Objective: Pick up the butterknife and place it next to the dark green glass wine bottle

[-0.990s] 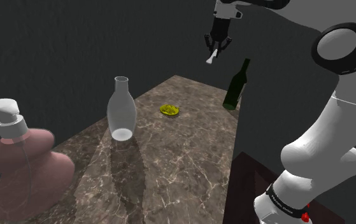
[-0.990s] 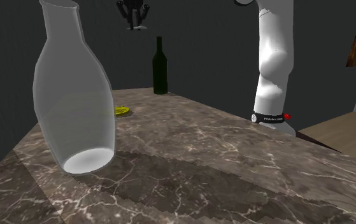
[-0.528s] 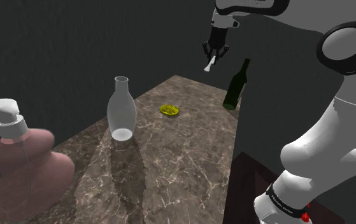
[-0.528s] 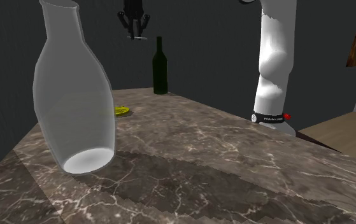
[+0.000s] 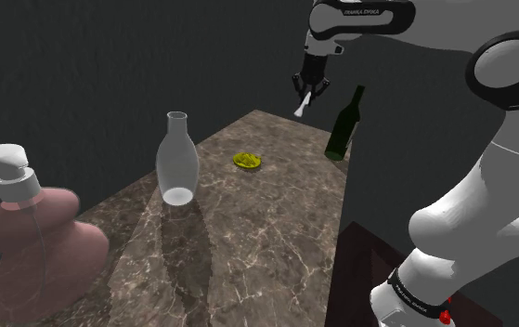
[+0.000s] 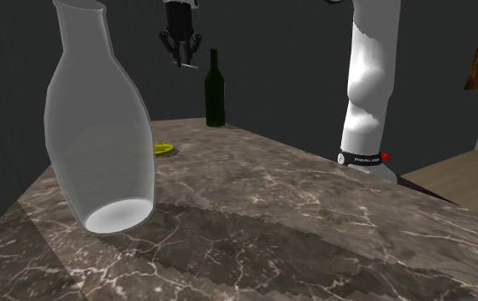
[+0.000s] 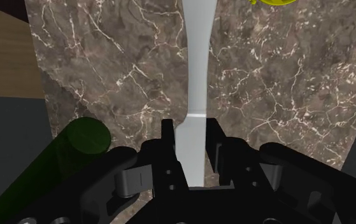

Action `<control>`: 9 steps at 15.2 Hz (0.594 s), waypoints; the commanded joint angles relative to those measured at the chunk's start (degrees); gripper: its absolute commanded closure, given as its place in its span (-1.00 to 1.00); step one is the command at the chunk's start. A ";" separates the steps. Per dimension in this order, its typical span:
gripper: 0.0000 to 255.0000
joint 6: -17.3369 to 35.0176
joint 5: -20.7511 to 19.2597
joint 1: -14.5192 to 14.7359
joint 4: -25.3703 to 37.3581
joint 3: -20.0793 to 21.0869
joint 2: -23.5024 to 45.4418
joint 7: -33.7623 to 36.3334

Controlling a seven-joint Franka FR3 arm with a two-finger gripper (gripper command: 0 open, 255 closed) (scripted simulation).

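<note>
Shoulder view: the white Franka arm reaches up from its stand (image 5: 370,269) and carries the black gripper (image 5: 308,91) in the air above the far end of a brown marble countertop (image 5: 248,237). A pale butterknife (image 5: 302,106) hangs from the gripper, handle end slanting down toward this view's left. The dark green wine bottle (image 5: 344,130) stands upright at the countertop's far corner, just to this view's right of the gripper and lower. Nearer the camera stand a clear glass carafe (image 5: 177,163) and, at the near left, a pink soap dispenser (image 5: 27,237) with a white pump. A small yellow-green object (image 5: 247,161) lies between the carafe and the bottle.

Second exterior view: taken low across the countertop (image 6: 314,227), with the carafe (image 6: 100,128) large in front. The gripper (image 6: 181,55) hangs to this view's left of the bottle (image 6: 215,90), about level with its neck and well above the stone. This view adds a wooden floor (image 6: 451,175) beyond the arm.

Wrist view: here the grasp is plain. The two fingers (image 7: 168,137) press on either side of the butterknife (image 7: 195,83), which runs straight out from the gripper (image 7: 194,139) over the marble (image 7: 106,63). The bottle (image 7: 74,146) is seen from above, close beside one finger.
</note>
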 commanded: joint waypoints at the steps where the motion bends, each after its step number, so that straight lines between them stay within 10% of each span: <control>1: 1.00 1.61 0.08 -0.11 -1.78 -0.07 -0.23 0.03; 9: 1.00 7.79 -0.01 -0.30 -8.11 -0.20 -0.39 0.56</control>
